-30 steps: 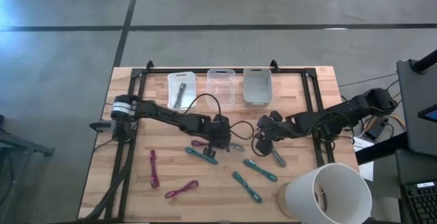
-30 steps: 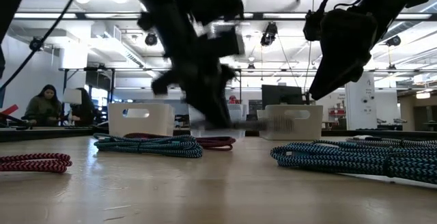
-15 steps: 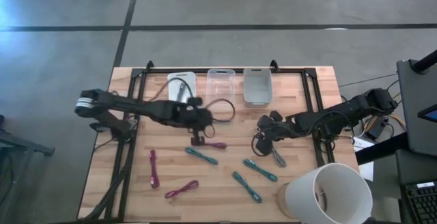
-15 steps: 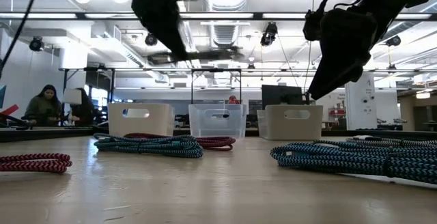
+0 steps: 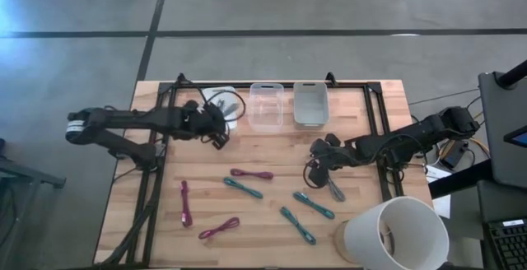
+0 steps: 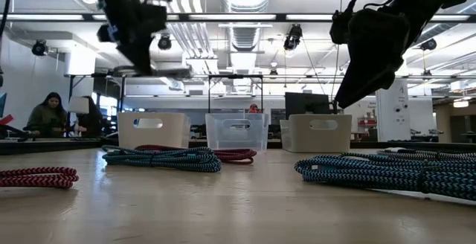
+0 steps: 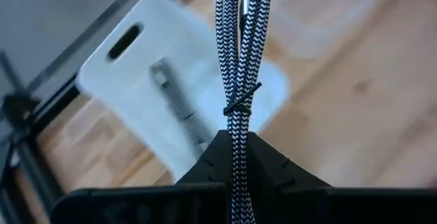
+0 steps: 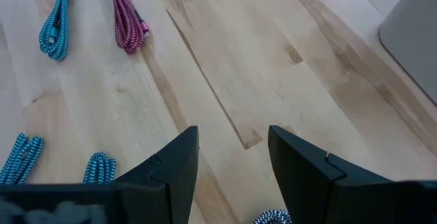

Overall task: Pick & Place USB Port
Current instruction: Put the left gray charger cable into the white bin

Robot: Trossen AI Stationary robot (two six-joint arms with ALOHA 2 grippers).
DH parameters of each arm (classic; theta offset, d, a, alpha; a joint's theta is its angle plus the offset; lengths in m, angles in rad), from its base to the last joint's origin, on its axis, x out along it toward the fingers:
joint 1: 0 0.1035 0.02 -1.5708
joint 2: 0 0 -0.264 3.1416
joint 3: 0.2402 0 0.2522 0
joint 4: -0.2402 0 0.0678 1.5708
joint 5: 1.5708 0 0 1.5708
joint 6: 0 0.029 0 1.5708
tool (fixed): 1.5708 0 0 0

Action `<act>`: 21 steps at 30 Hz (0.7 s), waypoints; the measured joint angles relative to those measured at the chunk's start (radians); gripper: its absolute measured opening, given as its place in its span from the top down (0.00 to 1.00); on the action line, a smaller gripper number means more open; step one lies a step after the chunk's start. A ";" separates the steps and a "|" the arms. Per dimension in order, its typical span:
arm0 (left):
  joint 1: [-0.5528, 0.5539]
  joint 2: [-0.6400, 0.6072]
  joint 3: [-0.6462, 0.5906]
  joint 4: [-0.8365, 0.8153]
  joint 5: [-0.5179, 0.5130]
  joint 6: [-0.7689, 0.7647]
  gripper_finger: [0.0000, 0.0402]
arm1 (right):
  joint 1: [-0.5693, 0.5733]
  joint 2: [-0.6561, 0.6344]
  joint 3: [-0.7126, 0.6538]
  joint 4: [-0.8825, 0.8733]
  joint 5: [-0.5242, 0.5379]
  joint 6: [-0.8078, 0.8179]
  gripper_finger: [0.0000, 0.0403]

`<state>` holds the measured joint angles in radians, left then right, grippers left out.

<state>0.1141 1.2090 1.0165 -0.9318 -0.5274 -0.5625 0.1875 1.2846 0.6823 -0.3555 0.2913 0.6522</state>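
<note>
My left gripper [image 5: 216,127] is shut on a bundled black-and-white braided USB cable [image 7: 237,53]. It hangs above the near edge of the white bin [image 5: 219,108] at the table's far side. That bin [image 7: 147,80] holds another dark cable [image 7: 176,104]. In the low view the left gripper [image 6: 141,32] is high over the table. My right gripper [image 8: 232,159] is open and hovers above bare wood right of centre [image 5: 318,168]. Another black-and-white cable [image 5: 336,190] lies on the table just beside it. My left gripper pinches the black-and-white cable bundle between its two fingers near the middle of the bundle [image 7: 236,138], close by its thin tie [image 7: 239,104]. The fingers lie across the bundle, which sticks out on both sides of them. It is lifted clear over the white bin.
A clear bin [image 5: 266,105] and a grey bin [image 5: 310,104] stand next to the white one along the far edge. Pink cables [image 5: 252,174] [image 5: 185,202] [image 5: 219,228] and teal cables [image 5: 243,188] [image 5: 314,205] [image 5: 297,225] lie on the near half. A white cylinder [image 5: 395,233] stands at the near right corner.
My left arm has swung from the table's middle toward the far left, carrying the black-and-white cable up and over to the white bin, staying shut on it. The pink cable it had covered now shows on the table.
</note>
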 joint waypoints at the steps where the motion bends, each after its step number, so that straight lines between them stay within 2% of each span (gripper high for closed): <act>1: 0.024 -0.004 -0.019 0.004 0.010 -0.011 0.96 | 0.000 0.000 0.000 0.000 0.000 0.000 0.57; 7: 0.185 -0.002 -0.110 0.151 0.081 -0.022 0.94 | 0.000 0.000 0.000 0.003 0.001 0.000 0.57; 12: 0.336 0.022 -0.141 0.309 0.237 0.009 0.94 | 0.000 0.000 0.000 0.004 0.001 0.000 0.57; 17: 0.452 0.063 -0.153 0.321 0.373 0.055 0.93 | 0.000 0.000 0.000 0.004 0.001 0.000 0.57; 21: 0.513 0.096 -0.153 0.322 0.414 0.064 0.93 | 0.000 0.000 0.000 0.004 0.002 -0.005 0.57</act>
<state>0.6269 1.3048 0.8631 -0.6097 -0.1132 -0.4981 0.1875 1.2846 0.6823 -0.3515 0.2928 0.6475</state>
